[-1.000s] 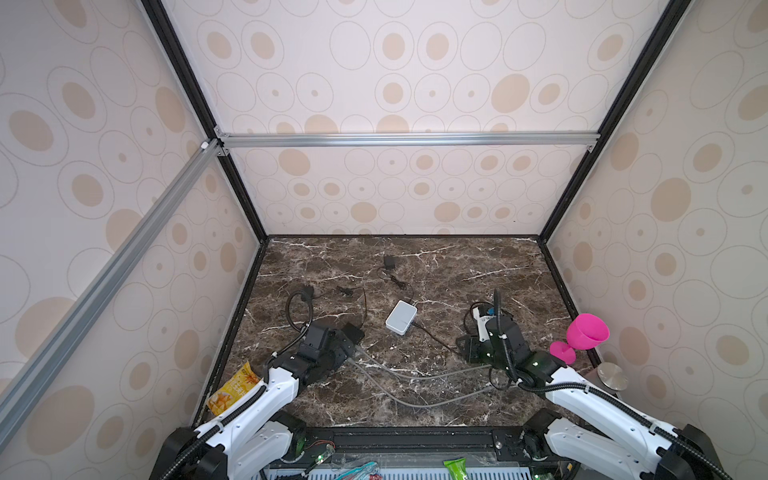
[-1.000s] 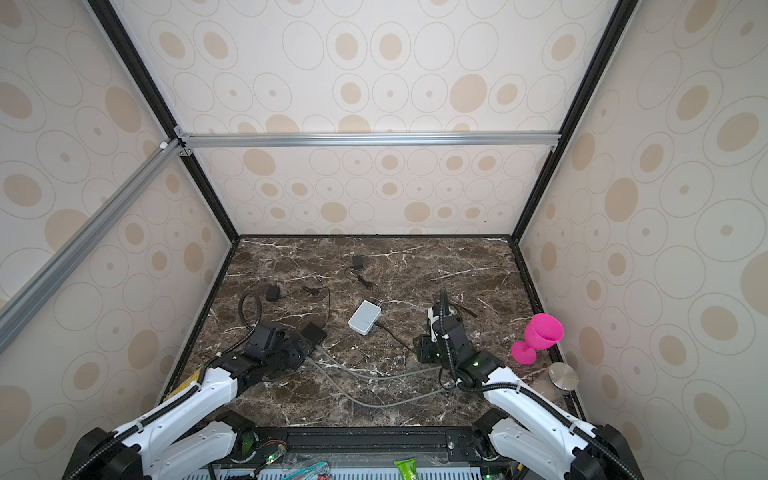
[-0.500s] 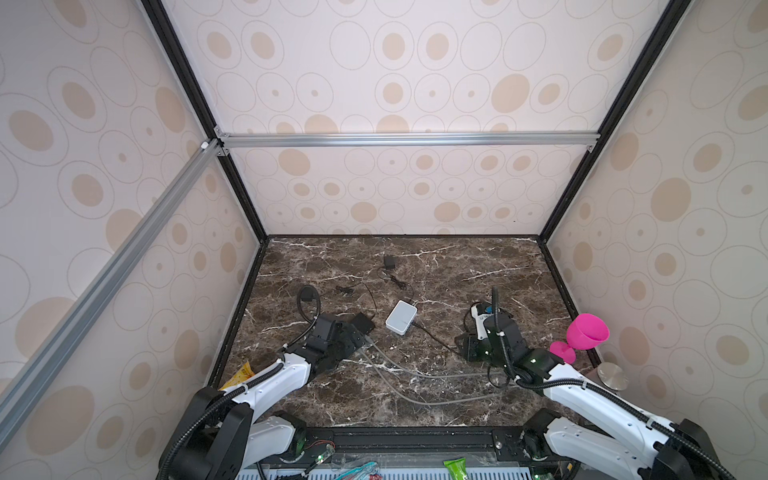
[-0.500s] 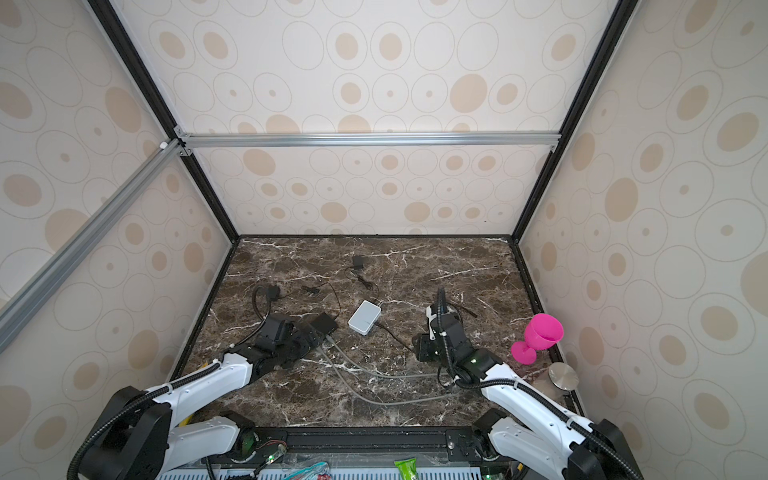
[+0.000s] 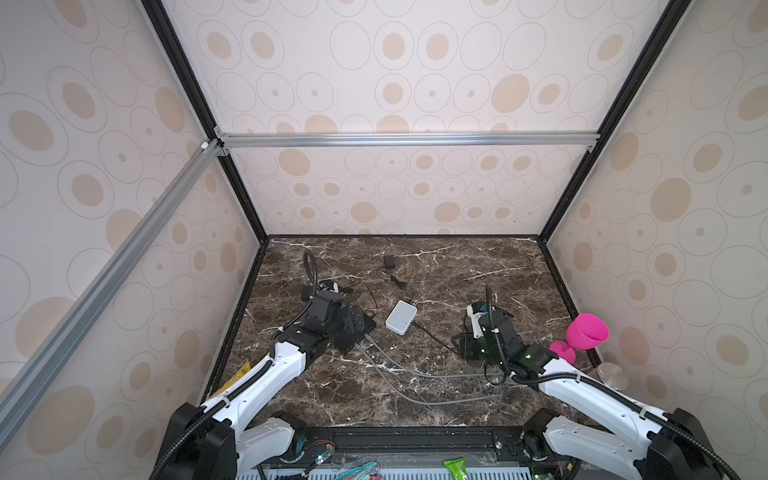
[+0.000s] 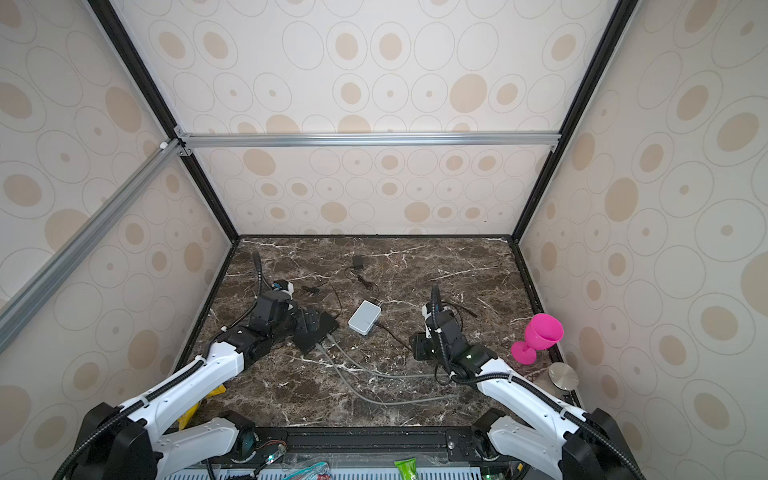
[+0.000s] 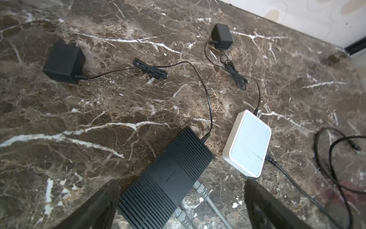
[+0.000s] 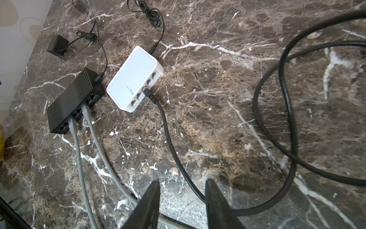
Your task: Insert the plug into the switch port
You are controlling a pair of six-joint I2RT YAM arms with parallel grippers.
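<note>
The marble table (image 5: 478, 257) fills the floor of the booth. The left arm (image 5: 266, 374) reaches in from the near left corner and the right arm (image 5: 590, 399) from the near right, both low over the table. A pink cup (image 5: 587, 332) stands upright against the right wall, with a metal disc (image 5: 614, 376) just beside it.

The left tool (image 7: 181, 182) is spread wide, its fingers (image 7: 99, 204) on either side of the near end of the black switch (image 7: 174, 174). One finger is close beside the ribbed edge and the other stands apart, so nothing is gripped. The right tool (image 8: 182, 181) is narrow but not closed. Bare table shows between its fingers (image 8: 148, 206), and it holds nothing.

The black switch lies flat, left of centre. The white switch (image 8: 134, 79) lies just beside it across a small gap, its port row facing the right arm. Two grey cables (image 8: 79, 158) are plugged into the black switch and trail toward the near edge. A black cable (image 8: 168, 134) runs from the white switch, passes beneath a finger of the right tool and loops wide over the table. Two black adapters (image 7: 63, 62) lie farther back, each with a thin lead to the back of one switch. The plug (image 8: 148, 92) of the black cable sits in the middle port of the white switch.
</note>
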